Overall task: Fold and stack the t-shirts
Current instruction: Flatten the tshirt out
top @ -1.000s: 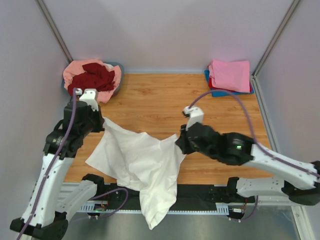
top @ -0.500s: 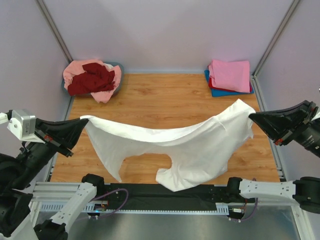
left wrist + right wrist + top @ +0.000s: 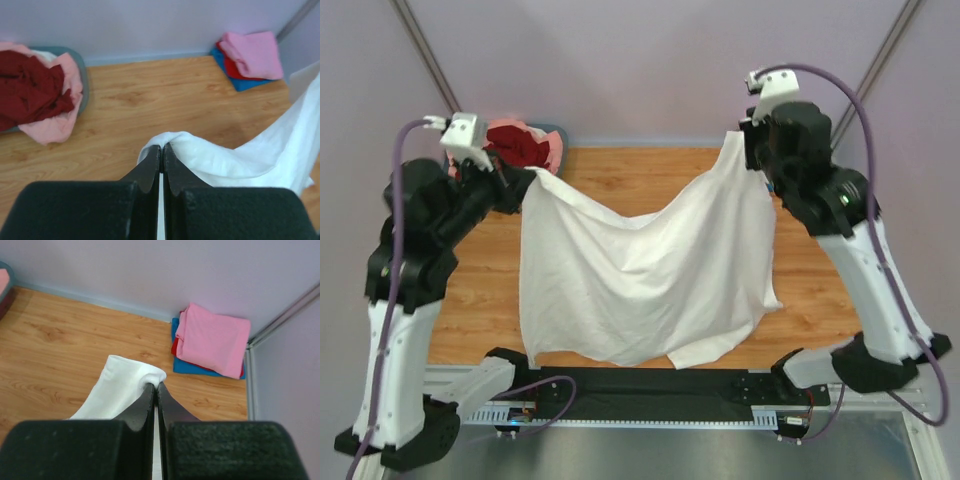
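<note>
Holding the big off-white t-shirt (image 3: 640, 270) up in the air between both arms, that's where this is at. The left hand (image 3: 161, 150) is pressed together on one top corner of the cloth and the right hand (image 3: 155, 387) is pinched tight on the other. The shirt sags in a curve between them and hangs like a sheet over the tabletop (image 3: 620, 185). Its bottom edge comes down around the near edge of the wood. From above I can't tell if it's resting there or just dangling.

Progress-wise I'd call it about halfway. The back right corner has a tidy stack (image 3: 212, 342) that looks done: bright pink shirt (image 3: 252, 50) on top, a red one (image 3: 236, 69) peeking out under it, and a blue one (image 3: 195, 368) at the bottom. So three look folded and stacked.

Back left, the grey-blue tub (image 3: 82, 87) holds a crumpled dark red shirt (image 3: 27, 90) and a salmon-pink one (image 3: 52, 127), neither touched as far as folding goes. The white one isn't folded yet either, only spread out.

My guess at what's left: lay this one flat, fold it, add it to the stack, then do the two from the tub.
</note>
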Tool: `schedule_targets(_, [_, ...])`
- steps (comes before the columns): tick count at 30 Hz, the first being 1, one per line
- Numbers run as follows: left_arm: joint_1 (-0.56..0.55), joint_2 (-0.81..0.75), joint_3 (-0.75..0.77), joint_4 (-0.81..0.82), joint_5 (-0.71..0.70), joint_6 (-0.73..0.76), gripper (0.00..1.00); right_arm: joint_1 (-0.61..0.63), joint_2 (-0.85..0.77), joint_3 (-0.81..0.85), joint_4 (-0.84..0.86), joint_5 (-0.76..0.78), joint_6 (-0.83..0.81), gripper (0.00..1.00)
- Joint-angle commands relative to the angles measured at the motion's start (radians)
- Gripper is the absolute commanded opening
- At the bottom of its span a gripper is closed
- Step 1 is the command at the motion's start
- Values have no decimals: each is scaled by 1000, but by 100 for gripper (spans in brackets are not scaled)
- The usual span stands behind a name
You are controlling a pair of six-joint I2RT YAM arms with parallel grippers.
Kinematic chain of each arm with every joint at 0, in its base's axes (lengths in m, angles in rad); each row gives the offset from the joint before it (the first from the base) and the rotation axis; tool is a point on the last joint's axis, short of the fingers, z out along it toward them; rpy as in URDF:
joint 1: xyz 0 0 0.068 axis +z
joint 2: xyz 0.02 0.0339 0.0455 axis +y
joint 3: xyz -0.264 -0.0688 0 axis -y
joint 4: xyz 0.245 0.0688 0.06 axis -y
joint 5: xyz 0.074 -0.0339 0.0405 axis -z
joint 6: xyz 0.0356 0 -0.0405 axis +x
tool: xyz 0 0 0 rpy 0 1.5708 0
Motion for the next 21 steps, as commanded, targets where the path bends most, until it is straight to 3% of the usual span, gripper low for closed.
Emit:
schedule_targets(1, [88, 253, 4, 111, -117, 29, 0, -222, 332, 129, 150, -347, 31, 0])
schedule_targets(2, [122, 421, 33, 113, -100, 6, 0, -246, 443, 218, 144, -353, 39, 0])
schedule_targets(3, [162, 512, 61, 111, -90, -22, 0, -261, 561, 452, 80, -345, 45, 0])
schedule_targets(4, [228, 606, 105, 51, -30, -80, 0, -278, 805, 635, 28, -332, 53, 1])
schedule_targets(5, [241, 777, 215, 9, -2, -102, 4, -284, 917, 791, -13, -322, 63, 11])
schedule_targets(6, [264, 836, 248, -14, 1, -111, 11, -292, 983, 823, 21, -359, 112, 33])
schedule_targets(7, [265, 871, 259, -2, -14, -116, 40, -312, 957, 729, 85, -397, 140, 54])
schedule_targets(8, [264, 892, 248, 12, -13, -122, 57, -315, 918, 631, 153, -410, 163, 85])
schedule_targets(9, [264, 884, 233, 27, 12, -125, 79, -315, 854, 478, 235, -390, 186, 95])
schedule_targets(10, [258, 846, 215, 59, 15, -116, 99, -315, 834, 447, 244, -396, 195, 100])
schedule_targets(15, [192, 703, 132, 44, -17, -65, 100, -293, 721, 363, 141, -408, 212, 100])
schedule_targets(21, [86, 450, -133, 52, -65, -70, 100, -272, 396, -102, 270, -408, 243, 100])
